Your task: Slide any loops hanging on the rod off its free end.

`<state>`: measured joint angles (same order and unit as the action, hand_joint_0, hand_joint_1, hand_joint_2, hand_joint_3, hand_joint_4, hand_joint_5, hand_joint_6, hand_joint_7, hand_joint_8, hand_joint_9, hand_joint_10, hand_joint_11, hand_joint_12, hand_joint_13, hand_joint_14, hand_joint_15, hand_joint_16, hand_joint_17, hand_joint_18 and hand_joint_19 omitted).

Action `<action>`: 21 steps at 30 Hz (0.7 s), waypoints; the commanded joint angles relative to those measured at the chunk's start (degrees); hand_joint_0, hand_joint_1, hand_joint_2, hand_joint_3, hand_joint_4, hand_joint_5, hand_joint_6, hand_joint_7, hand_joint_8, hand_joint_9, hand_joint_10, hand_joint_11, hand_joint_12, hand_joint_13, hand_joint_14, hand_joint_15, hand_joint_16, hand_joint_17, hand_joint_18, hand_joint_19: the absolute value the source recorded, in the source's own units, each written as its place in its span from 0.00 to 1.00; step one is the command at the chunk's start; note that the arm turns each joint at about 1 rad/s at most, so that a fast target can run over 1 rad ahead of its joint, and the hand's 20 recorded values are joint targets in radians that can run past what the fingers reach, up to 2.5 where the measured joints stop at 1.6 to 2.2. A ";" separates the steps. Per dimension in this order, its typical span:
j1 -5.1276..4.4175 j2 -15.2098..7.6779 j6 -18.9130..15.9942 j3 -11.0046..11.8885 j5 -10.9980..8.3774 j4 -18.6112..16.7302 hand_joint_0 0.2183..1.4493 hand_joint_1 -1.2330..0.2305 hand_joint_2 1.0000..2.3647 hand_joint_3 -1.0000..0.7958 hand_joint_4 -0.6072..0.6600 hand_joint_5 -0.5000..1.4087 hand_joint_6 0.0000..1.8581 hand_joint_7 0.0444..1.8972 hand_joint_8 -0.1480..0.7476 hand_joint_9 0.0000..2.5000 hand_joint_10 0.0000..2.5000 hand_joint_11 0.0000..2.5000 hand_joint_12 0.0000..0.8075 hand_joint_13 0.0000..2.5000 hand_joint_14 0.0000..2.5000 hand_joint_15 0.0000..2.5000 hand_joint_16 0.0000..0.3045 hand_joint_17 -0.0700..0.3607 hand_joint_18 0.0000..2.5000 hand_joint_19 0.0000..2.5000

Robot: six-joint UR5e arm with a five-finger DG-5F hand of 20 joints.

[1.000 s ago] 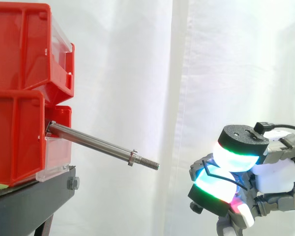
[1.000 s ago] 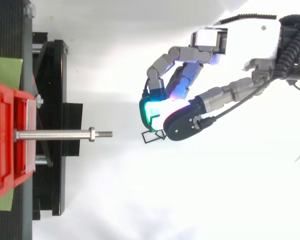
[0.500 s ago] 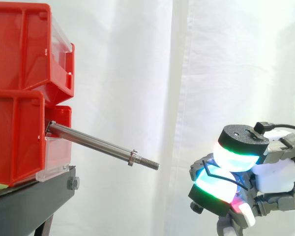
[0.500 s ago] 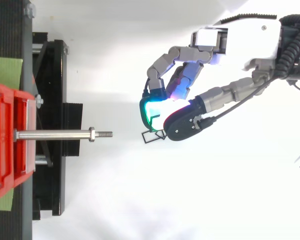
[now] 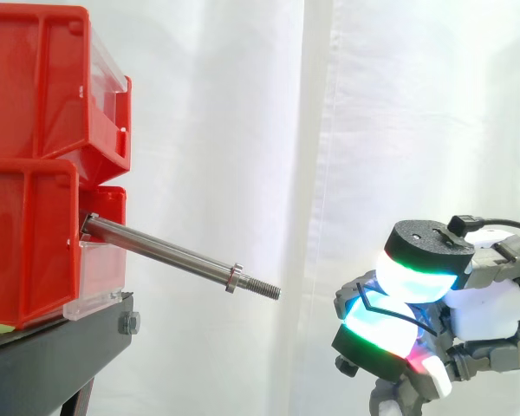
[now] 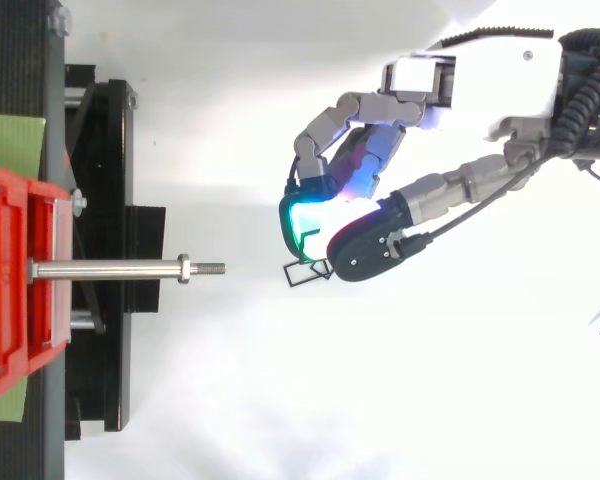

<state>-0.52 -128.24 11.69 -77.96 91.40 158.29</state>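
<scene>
A bare steel rod [image 5: 169,253] slants out of the lower red bin [image 5: 30,243] toward the right, ending in a threaded free tip [image 6: 212,268] just past a nut. Nothing hangs on it. To the right of the tip and a little lower is my hand [image 5: 481,303], its fingers curled. A glowing fingertip [image 6: 302,218] and the dark thumb pad [image 6: 365,250] pinch a thin black wire loop [image 6: 302,275]. The loop pokes out toward the rod, a short gap away from the tip.
Two red bins are stacked on a black stand [image 5: 61,347] at the left, the upper bin [image 5: 43,82] jutting out above the rod. A white curtain [image 5: 243,130] hangs behind. Open space lies between the rod's tip and the hand.
A lower finger of the hand has shifted slightly; rod, loop and arm stay where they were.
</scene>
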 commanded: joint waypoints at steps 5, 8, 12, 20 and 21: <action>-0.01 0.01 0.00 0.00 0.00 0.00 0.30 0.42 0.02 0.44 0.52 0.20 0.48 0.54 0.42 0.44 0.01 0.21 0.39 0.31 0.01 0.19 0.16 0.42 0.21 0.20; -0.01 0.01 -0.09 0.00 0.00 0.00 0.30 0.42 0.02 0.44 0.52 0.20 0.48 0.54 0.42 0.44 0.01 0.21 0.39 0.31 0.01 0.19 0.16 0.42 0.21 0.20; -0.01 0.01 0.00 0.00 0.00 -0.09 0.30 0.42 0.02 0.44 0.52 0.20 0.48 0.54 0.42 0.44 0.01 0.21 0.39 0.31 0.01 0.19 0.16 0.42 0.21 0.20; -0.01 0.01 0.00 0.00 0.00 0.00 0.30 0.42 0.02 0.44 0.52 0.20 0.48 0.55 0.42 0.45 0.01 0.21 0.39 0.32 0.01 0.19 0.16 0.42 0.21 0.20; 0.08 0.01 0.00 0.00 0.00 0.00 0.30 0.42 0.02 0.44 0.52 0.20 0.48 0.54 0.42 0.45 0.01 0.21 0.39 0.32 0.01 0.19 0.16 0.42 0.21 0.20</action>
<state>-0.48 -128.24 11.67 -77.96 91.40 158.27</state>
